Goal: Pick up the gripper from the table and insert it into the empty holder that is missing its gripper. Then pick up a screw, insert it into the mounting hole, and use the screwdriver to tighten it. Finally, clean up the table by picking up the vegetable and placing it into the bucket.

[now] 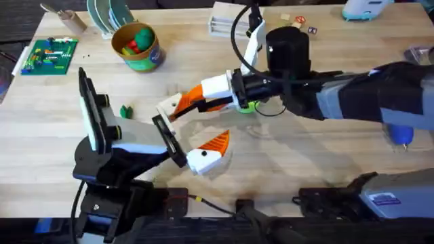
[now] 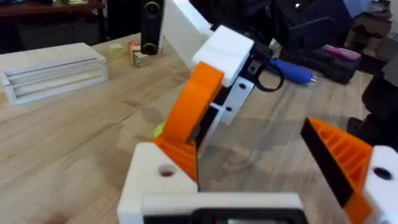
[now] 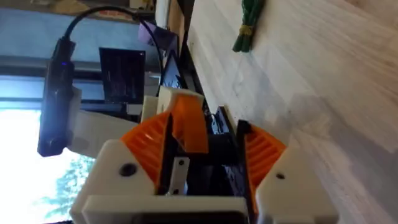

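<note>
Right gripper (image 1: 178, 108), jaws open, is at the orange gripper (image 3: 186, 124) on the left gripper (image 1: 196, 146), jaws wide. Risk: misaligned seating, piece slipping onto the tabletop (image 1: 305, 156).

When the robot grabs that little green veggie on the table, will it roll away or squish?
The veggie looks tiny, so it is probably light. It looks long and bumpy, lying flat on the table, so it likely slides rather than rolls. Squishiness I cannot tell.

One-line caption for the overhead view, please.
Right gripper, jaws open, is at the orange gripper in the white holder; vegetable lies loose, bucket beyond.
</note>
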`<state>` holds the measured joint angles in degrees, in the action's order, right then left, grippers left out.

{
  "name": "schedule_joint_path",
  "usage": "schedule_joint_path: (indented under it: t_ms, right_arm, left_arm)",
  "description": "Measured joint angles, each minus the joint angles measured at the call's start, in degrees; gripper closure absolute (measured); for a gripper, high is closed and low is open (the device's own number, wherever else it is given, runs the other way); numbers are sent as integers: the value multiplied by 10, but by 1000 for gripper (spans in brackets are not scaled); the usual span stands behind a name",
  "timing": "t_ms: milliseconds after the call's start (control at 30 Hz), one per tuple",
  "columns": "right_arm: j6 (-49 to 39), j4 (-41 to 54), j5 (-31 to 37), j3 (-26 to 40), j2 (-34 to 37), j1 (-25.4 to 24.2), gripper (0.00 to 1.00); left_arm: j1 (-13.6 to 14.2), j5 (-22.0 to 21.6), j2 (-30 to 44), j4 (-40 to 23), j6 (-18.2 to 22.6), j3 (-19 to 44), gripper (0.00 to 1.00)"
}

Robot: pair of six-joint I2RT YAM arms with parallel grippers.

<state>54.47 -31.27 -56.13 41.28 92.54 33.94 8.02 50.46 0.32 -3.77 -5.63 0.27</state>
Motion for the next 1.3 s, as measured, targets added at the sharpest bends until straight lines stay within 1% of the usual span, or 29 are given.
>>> schedule_joint_path:
  t_ms: [133, 233, 300, 367, 467, 600, 733, 833, 933, 967, 1033, 1133, 1300]
  right_arm:
    - [0, 0, -38, 0, 3, -11, 275]
    - [6, -6, -56, 0, 3, -20, 226]
    - [9, -27, -63, 0, 3, -28, 176]
    - [11, -52, -67, 0, 3, -36, 101]
    - [13, -84, -67, 0, 3, -54, 86]
    - [4, -88, -48, 0, 3, -90, 82]
    - [-30, -85, 1, 5, 3, -128, 81]
    - [-58, -66, 47, 27, 3, -150, 77]
    - [-94, -24, 92, 68, 3, -168, 77]
    - [-142, 52, 128, 114, 3, -178, 77]
    - [-180, 123, 150, 144, 3, -179, 77]
    - [-254, 262, 193, 190, -7, -179, 77]
    - [-383, 475, 271, 257, -51, -175, 75]
  left_arm:
    - [4, 13, 0, -1, 4, 0, 8]
    - [5, 18, 0, -1, 7, 0, 8]
    - [5, 21, 0, -1, 7, 0, 8]
    - [5, 22, 0, -1, 7, 0, 8]
    - [5, 23, 0, -1, 7, 0, 8]
    - [5, 23, 0, -1, 7, 0, 8]
    - [5, 23, 0, -1, 7, 0, 8]
    - [5, 23, 0, -1, 7, 0, 8]
    - [5, 23, 0, -1, 7, 0, 8]
    - [5, 23, 0, -1, 7, 0, 8]
    - [5, 23, 0, -1, 7, 0, 8]
    - [5, 23, 0, -1, 7, 0, 8]
    - [5, 23, 0, -1, 7, 0, 8]
